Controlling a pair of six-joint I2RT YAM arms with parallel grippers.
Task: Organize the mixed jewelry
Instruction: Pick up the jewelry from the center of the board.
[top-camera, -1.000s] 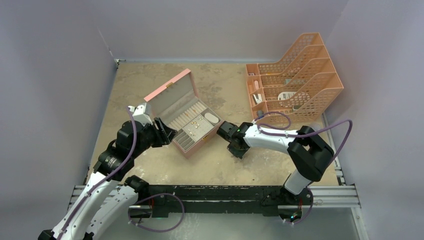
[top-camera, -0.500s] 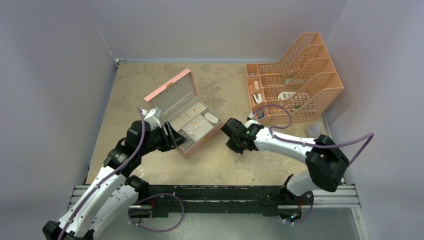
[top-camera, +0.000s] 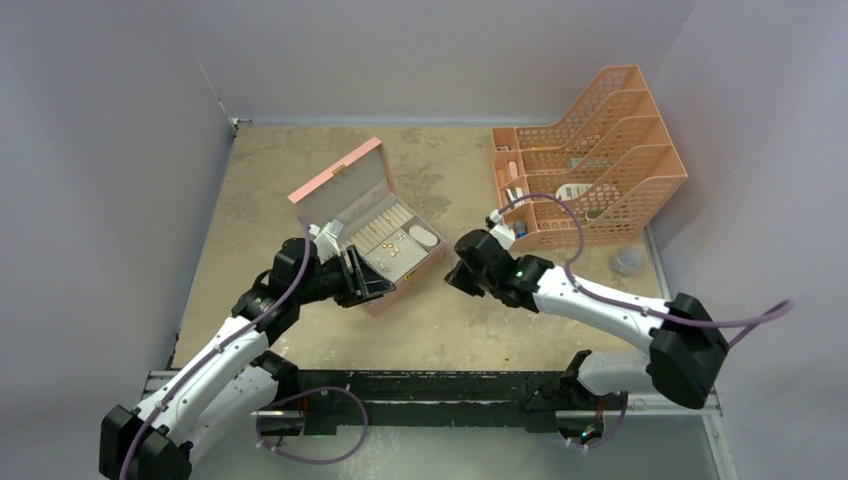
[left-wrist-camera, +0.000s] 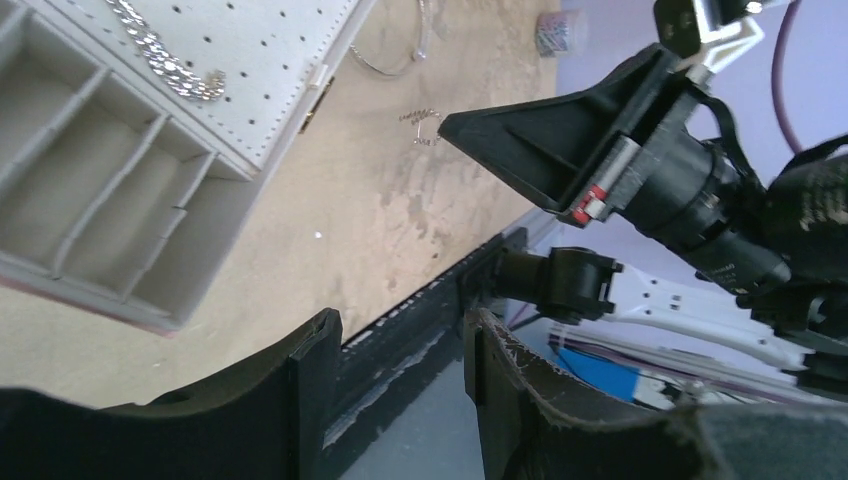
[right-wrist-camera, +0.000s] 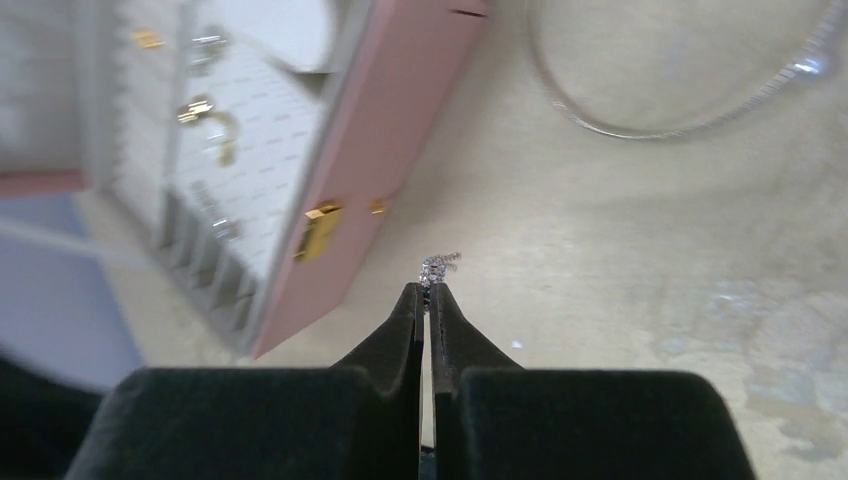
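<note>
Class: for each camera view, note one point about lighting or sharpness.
Top external: even light, soft shadows on the table. Left wrist: own fingers dark and soft. Right wrist: pink box blurred at left; silvery chain piece sharper.

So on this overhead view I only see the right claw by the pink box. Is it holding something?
Observer: Yes. Its wrist camera shows the right gripper shut on a tiny silvery chain bit at its very tips.
Operator: And the other claw?
Observer: Its own camera shows the left gripper open and empty.
Operator: Any jewelry still outside the box?
Observer: A thin wire hoop lies on the table, beside the box.
</note>
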